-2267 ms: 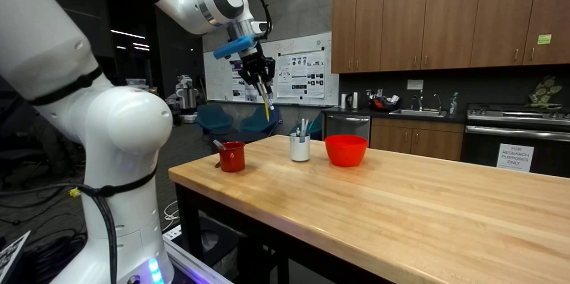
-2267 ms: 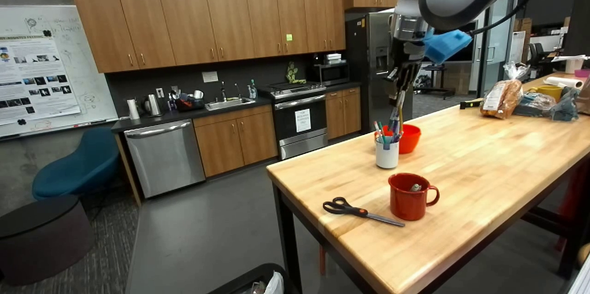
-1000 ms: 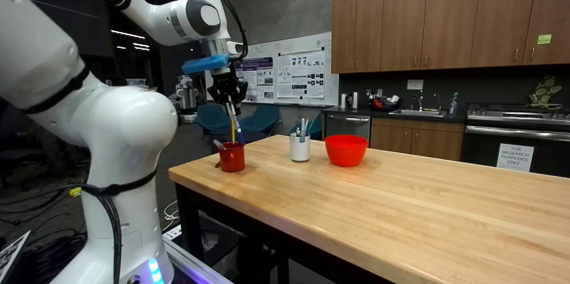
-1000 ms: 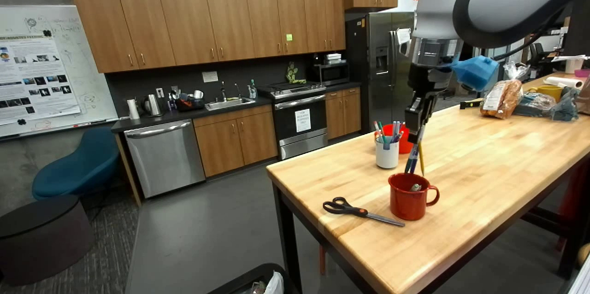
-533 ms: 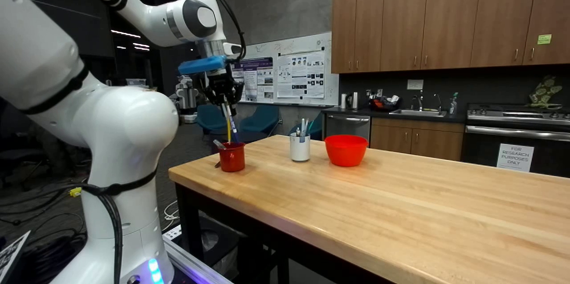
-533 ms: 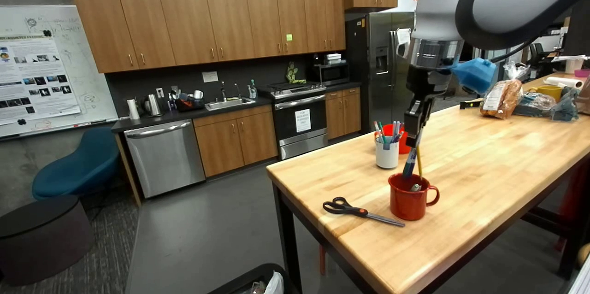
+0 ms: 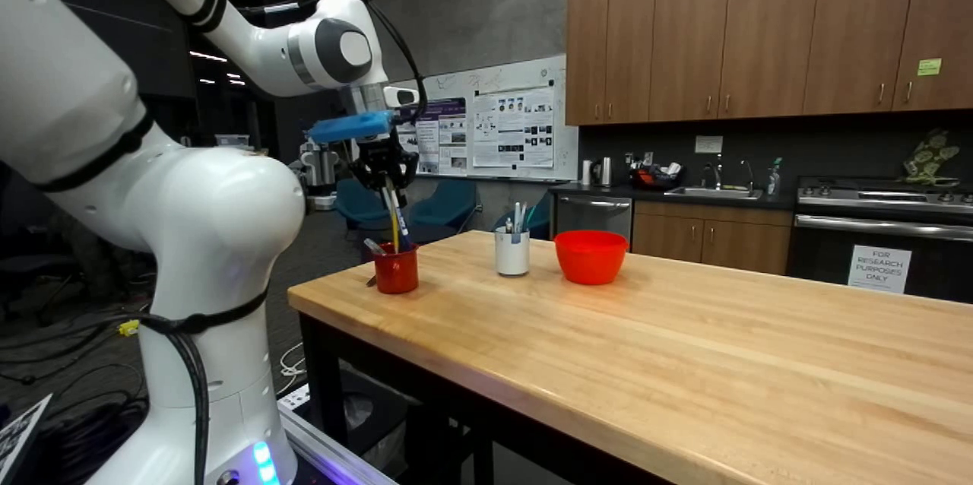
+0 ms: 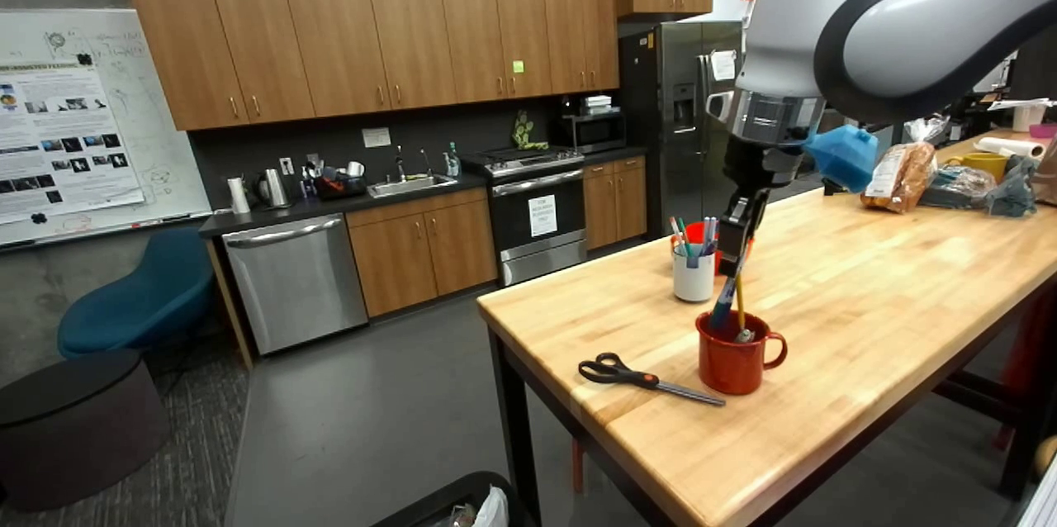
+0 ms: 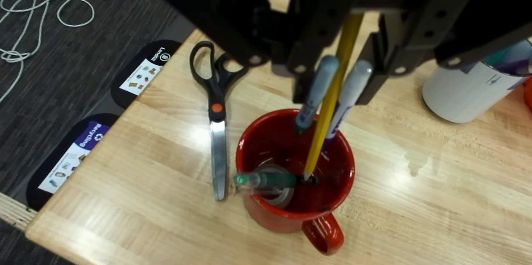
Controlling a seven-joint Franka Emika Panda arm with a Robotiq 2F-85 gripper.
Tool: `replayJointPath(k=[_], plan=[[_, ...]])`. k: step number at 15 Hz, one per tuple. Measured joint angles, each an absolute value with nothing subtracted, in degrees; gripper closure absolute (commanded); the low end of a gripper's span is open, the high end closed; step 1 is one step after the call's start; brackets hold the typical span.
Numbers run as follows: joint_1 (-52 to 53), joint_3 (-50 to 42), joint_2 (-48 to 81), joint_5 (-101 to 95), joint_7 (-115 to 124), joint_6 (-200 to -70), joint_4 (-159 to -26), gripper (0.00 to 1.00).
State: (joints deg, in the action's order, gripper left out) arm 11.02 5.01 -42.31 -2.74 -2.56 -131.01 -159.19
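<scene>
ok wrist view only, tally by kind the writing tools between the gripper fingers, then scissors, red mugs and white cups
Pencil: 1
Markers: 2
Scissors: 1
Red mug: 1
White cup: 1
Total: 6

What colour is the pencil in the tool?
The pencil is yellow, clearest in the wrist view.

One yellow pencil [image 9: 328, 105] — two markers [image 9: 316, 94] beside it, one red mug [image 8: 727, 366], one pair of scissors [image 9: 217, 117]
</scene>
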Motion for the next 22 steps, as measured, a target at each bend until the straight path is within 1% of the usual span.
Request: replayJointPath(k=[3,6,8,13,17,22], plan=[[11.0,5.0,-42.0,-2.8,-3.1,-132.1,-159.2,0.23],[10.7,5.0,-42.0,-2.8,-3.2,-132.2,-159.1,0.02],[10.1,5.0,-42.1,-3.2,-3.2,-132.3,-159.0,0.00],[7.0,4.7,-42.3,-4.2,-3.2,-132.3,-158.0,0.00],[6.5,4.6,-42.3,-4.3,-3.2,-130.1,-157.8,0.00],[5.1,4.2,-41.8,-4.3,-3.0,-131.6,-157.4,0.00]])
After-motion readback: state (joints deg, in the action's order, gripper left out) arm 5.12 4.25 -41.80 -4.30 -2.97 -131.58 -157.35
